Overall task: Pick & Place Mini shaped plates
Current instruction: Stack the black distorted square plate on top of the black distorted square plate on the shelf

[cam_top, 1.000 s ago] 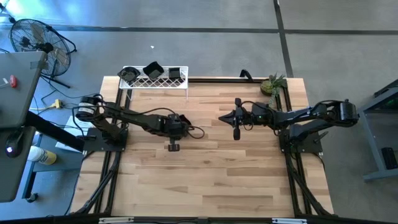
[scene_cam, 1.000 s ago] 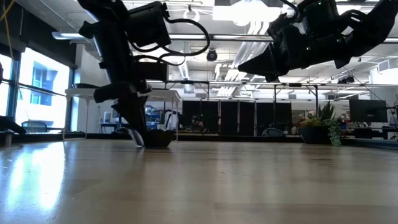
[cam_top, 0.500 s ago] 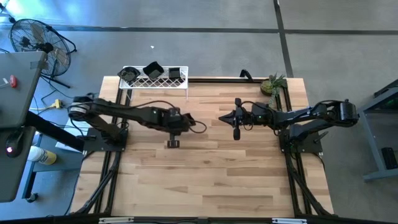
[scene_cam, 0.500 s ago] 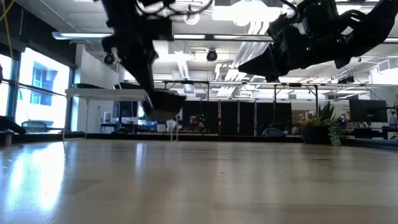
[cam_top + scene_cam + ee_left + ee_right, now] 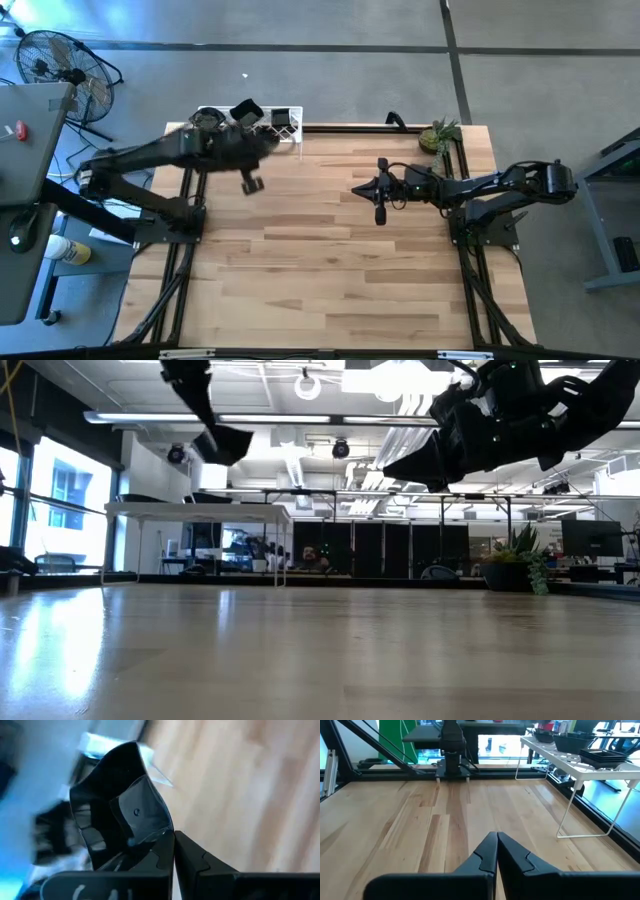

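The mini shaped plate (image 5: 122, 812) you are after sits pinched in your left end effector (image 5: 252, 180), whose fingers are clamped together on the plate's rim; the left wrist view shows the glossy black dish tilted up against the fingertips (image 5: 165, 852), with the wooden tabletop (image 5: 330, 260) beyond it. From above, your left arm reaches toward the far left corner of the tabletop, and the held plate hangs in the air just beside the near edge of the white wire rack (image 5: 290, 140). In the low view the plate (image 5: 222, 443) rides high above the wood, well clear of it. More black plates (image 5: 245, 112) rest on top of the rack, and the right wrist view shows several of them (image 5: 580, 742) stacked there. Your right end effector (image 5: 380, 212) hovers over the tabletop right of centre, its fingers (image 5: 490, 855) pressed together on nothing. A small green plant (image 5: 438, 134) stands at the far right corner
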Controlling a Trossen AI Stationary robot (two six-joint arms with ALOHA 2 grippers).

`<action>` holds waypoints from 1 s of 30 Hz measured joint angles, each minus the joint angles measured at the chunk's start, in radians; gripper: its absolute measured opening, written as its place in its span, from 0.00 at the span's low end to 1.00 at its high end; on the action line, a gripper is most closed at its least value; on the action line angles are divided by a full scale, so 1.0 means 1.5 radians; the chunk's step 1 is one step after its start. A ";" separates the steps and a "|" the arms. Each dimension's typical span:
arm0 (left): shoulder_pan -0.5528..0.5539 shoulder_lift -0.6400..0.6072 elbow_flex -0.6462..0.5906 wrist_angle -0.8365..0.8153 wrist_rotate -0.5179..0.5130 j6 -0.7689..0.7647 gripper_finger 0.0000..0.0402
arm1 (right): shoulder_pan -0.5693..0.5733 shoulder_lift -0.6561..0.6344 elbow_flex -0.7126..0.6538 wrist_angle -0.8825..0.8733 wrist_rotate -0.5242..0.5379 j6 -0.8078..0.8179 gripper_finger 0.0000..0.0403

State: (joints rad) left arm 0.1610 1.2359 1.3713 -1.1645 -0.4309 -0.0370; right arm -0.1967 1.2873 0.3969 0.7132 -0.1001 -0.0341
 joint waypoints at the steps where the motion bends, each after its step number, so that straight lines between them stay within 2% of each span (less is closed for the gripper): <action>1: 0.020 -0.010 0.004 0.011 -0.002 0.017 0.00 | 0.000 0.000 0.000 0.000 0.000 0.000 0.02; 8: 0.191 -0.018 0.011 0.003 0.011 0.144 0.00 | 0.000 0.000 0.000 0.001 0.000 0.000 0.01; 16: 0.359 0.005 0.011 0.077 0.117 0.257 0.00 | 0.000 0.000 0.000 0.001 0.000 0.000 0.01; 21: 0.406 0.036 0.011 0.077 0.129 0.289 0.00 | 0.000 0.000 0.000 0.001 0.000 -0.005 0.01; 30: 0.436 0.073 0.011 0.084 0.127 0.332 0.00 | 0.000 0.000 0.000 -0.004 0.000 -0.008 0.01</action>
State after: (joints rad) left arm 0.8147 1.3459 1.3880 -1.0386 -0.2402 0.4606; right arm -0.1967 1.2873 0.3969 0.7078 -0.1001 -0.0455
